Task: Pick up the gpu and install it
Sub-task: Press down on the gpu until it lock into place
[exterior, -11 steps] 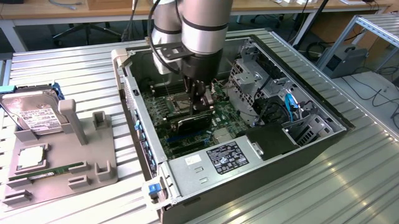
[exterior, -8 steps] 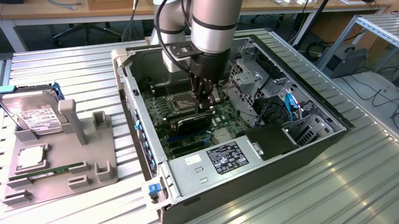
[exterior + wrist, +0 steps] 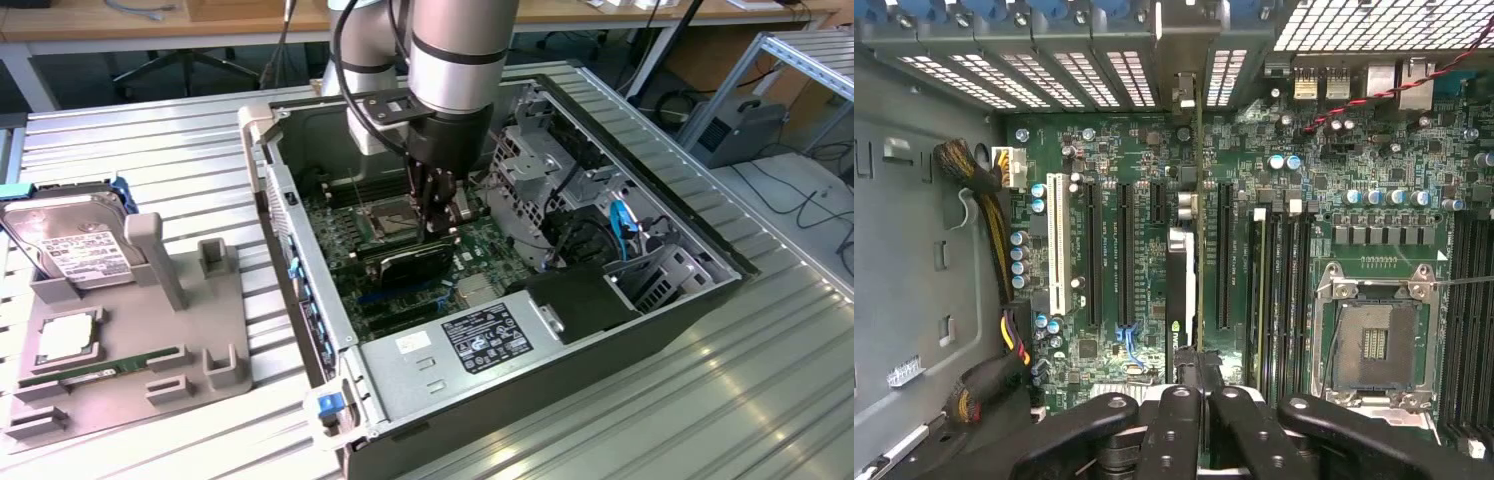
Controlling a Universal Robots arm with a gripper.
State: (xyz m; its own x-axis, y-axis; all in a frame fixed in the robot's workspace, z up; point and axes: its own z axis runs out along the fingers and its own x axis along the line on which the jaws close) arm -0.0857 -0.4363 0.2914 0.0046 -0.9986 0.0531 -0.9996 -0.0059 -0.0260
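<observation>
**Black card standing on the motherboard**

Black and thin, the gpu point(image 3: 416, 262) sits edge-up below my fingers, and my claw point(image 3: 437, 232) is clenched empty above its upper edge. I hang straight down into the open computer case point(image 3: 400, 385), with the card on the green motherboard point(image 3: 350, 262). From my wrist the gpu point(image 3: 1182, 290) shows as a narrow dark strip running along the board, lined up with the long black expansion slots point(image 3: 1122, 250) and lying between two of them; I cannot tell whether its lower edge is seated in a slot or only resting above one. My fingers point(image 3: 1179, 420) close together above its near end.

Just beside the card on the motherboard is the bare processor socket point(image 3: 1374, 335) in its metal frame, with the memory slots point(image 3: 1279, 285) between socket and card. On the card's other side stands a white slot point(image 3: 1061, 245), and beyond that a bundle of yellow and black power cables point(image 3: 984, 215) against the grey case wall. At the far end of the motherboard, the perforated rear slot covers point(image 3: 1084, 75) let light through.

Outside the case, toward the exterior view's left, a grey fixture tray point(image 3: 200, 345) lies on the ribbed metal table point(image 3: 747, 400), holding a silver hard drive point(image 3: 74, 250) upright and a green memory stick point(image 3: 100, 368) lying flat.
</observation>
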